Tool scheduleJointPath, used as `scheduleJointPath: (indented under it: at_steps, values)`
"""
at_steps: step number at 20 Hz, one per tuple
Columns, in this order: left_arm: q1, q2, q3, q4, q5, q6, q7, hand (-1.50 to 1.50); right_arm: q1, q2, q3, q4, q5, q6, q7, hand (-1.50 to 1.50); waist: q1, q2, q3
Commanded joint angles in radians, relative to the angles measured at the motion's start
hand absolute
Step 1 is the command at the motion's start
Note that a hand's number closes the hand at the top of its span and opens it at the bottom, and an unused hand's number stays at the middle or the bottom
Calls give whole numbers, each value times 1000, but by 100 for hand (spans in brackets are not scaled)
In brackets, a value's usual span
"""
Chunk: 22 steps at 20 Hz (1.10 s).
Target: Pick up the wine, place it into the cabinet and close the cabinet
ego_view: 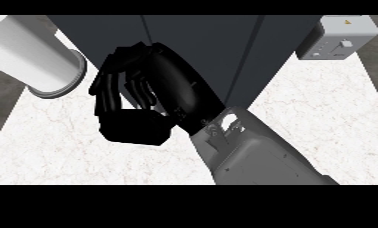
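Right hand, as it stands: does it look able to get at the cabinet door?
Probably yes. The right hand is already in front of the dark cabinet, its fingers overlapping the cabinet's front, and nothing shows between them. Actual contact cannot be told from this view. No wine is visible.

One grey forearm enters from lower right, angled up-left. Its black right hand (140, 97) hangs mid-view, fingers (111, 84) curled downward, thumb tucked beneath; contents not visible.
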<state>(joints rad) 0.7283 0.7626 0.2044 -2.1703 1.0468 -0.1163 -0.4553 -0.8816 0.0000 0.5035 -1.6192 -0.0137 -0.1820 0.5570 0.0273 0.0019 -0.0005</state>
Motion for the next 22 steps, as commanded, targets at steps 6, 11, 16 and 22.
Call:
scheduleJointPath:
  at_steps: [6,11,16,22]
  values:
    - [-131,-51,-95,-12,-66,71,120,-150,-91,-24,-165,276,6,97,-175,150,-23,4,1]
    - [-194,-82,-164,-60,-115,155,187,-150,-116,-63,-240,396,-3,158,-275,150,-19,5,1]
    - [-249,-115,-218,4,-164,170,180,-150,-157,-113,-285,474,-2,192,-329,150,-16,8,0]
    - [-296,-173,-314,26,-253,209,152,-150,-134,-146,-278,503,15,204,-400,150,-24,9,0]
